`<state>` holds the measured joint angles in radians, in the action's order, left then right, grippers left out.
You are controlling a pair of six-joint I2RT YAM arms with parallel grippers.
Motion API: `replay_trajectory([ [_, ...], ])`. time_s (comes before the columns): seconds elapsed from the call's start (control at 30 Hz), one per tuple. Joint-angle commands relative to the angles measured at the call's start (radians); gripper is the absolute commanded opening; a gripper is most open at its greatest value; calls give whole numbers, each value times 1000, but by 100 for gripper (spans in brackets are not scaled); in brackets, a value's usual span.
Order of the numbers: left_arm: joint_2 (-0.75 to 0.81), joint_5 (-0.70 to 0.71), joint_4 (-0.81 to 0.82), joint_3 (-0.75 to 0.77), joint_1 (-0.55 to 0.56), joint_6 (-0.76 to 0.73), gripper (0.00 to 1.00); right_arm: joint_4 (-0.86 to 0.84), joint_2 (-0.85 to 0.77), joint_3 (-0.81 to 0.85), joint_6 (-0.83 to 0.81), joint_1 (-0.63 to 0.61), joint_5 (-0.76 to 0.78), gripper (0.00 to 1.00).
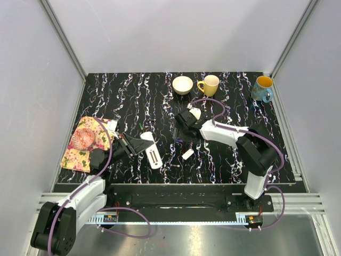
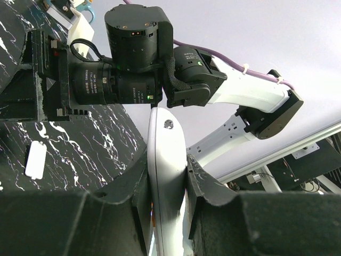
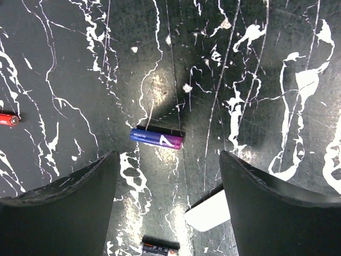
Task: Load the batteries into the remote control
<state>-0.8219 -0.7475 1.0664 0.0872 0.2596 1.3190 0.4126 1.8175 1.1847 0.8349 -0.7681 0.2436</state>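
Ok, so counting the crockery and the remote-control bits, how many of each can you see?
Batteries: 5 (purple battery, red battery, green battery, two dark batteries)
Mugs: 2 (yellow mug, blue mug)
Bowl: 1
Remote control: 1
White cover: 1
Total: 10

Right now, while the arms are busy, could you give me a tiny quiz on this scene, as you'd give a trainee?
1. True or false: the left claw is shut on the remote control.
2. The open right claw hangs over a battery of which colour? A green, B blue-purple, C yellow.
3. How many vessels stand along the far edge of the table?
Key: 1 true; 2 B; 3 three: a bowl, a yellow mug, a blue mug.
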Motion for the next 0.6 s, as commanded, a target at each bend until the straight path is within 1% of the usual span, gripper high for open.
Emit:
replay_trajectory([
  [0.0, 21, 25, 35, -14, -6, -21, 0, -46, -11, 26, 9, -8, -27, 81],
  [0.3, 23, 23, 12, -15, -6, -37, 0, 6, 100, 98, 18, -17, -18, 72],
  [0.57, 29, 19, 7, -18, -5, -37, 0, 60, 149, 151, 21, -34, 5, 70],
])
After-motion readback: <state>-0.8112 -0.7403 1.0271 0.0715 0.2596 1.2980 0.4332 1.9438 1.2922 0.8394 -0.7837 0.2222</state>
